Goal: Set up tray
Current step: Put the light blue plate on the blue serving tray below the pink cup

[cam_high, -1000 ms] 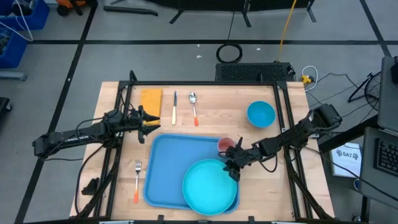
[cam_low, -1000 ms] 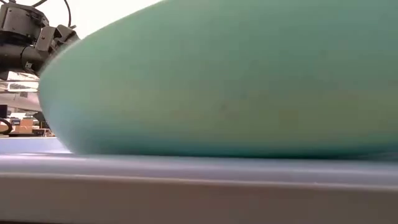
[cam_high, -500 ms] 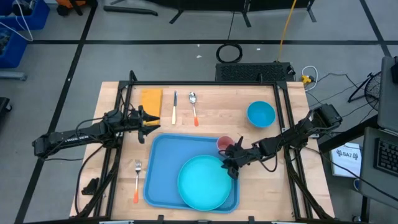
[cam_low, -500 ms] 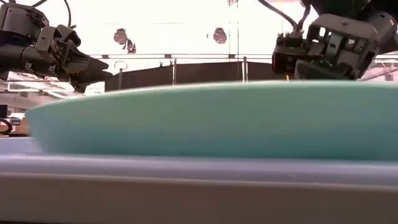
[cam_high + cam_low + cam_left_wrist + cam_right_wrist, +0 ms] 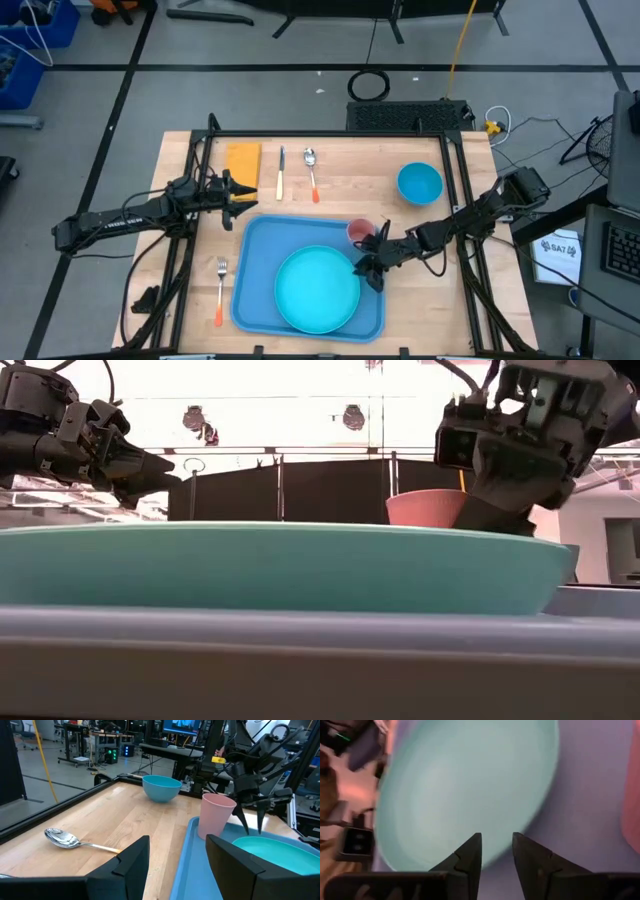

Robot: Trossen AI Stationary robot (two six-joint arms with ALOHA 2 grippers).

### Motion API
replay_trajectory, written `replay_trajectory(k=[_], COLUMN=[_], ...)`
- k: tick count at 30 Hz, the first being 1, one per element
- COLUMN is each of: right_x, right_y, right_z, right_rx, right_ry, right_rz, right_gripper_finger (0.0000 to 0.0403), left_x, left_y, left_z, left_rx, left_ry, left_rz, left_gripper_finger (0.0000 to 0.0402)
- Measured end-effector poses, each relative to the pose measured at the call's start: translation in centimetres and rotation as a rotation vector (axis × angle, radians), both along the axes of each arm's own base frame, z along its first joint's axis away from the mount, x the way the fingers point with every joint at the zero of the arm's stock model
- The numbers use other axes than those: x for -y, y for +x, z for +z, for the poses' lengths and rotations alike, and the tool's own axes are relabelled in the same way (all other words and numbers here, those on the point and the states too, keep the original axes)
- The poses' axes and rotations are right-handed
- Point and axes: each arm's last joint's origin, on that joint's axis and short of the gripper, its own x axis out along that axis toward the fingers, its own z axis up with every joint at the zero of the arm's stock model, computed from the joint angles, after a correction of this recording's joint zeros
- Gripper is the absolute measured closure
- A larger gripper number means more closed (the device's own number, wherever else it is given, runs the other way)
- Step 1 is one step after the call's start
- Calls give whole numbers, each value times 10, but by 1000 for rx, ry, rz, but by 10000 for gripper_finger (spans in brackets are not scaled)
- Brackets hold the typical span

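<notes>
The blue tray (image 5: 255, 270) lies on the wooden table with the round turquoise plate (image 5: 318, 290) flat in it, and a pink cup (image 5: 360, 232) stands upright in its far right corner. My right gripper (image 5: 368, 270) is open at the plate's right rim, fingers pointing down. In the right wrist view, one finger is over the plate (image 5: 465, 785) and the other over the tray (image 5: 590, 785). My left gripper (image 5: 240, 193) is open and hovers above the table just beyond the tray's far left corner. My right gripper (image 5: 253, 827) comes from above with a finger on either side of the plate's right rim (image 5: 252, 839). Whether the fingers touch the rim cannot be told. The plate lies flat on the tray (image 5: 300, 650).
A blue bowl (image 5: 420, 183) sits far right on the table. A yellow folded napkin, a knife (image 5: 281, 172) and a spoon (image 5: 312, 172) lie along the far side. A fork (image 5: 220, 290) lies left of the tray. Dark frame rails run along the table's sides.
The plate has moved toward the table's left, from overhanging the tray's near right corner to the tray's middle. It has come down from a tilt to lie flat. My right gripper has shifted slightly left with it.
</notes>
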Motion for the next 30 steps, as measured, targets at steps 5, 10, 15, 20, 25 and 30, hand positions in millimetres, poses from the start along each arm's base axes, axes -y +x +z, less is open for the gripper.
replay_trajectory(k=[5,10,15,20,25,30], right_x=[-5,-9,-10,-11,-18,-21], right_y=[8,14,14,14,11,10], right_z=[14,33,34,34,36,36], right_rx=[162,377,392,400,426,419], right_ry=[57,72,63,58,61,69], right_rz=[72,167,187,194,223,226], right_gripper_finger=[300,300,308,319,326,328], left_x=[0,0,0,0,0,0], left_y=[0,0,0,0,0,0], left_z=[0,0,-1,-1,-1,-1], left_rx=[2,1,-6,-8,-8,-9], left_ry=[-18,-33,-33,-15,-12,-10], left_rz=[0,1,1,2,1,1], left_gripper_finger=[201,201,201,201,201,201])
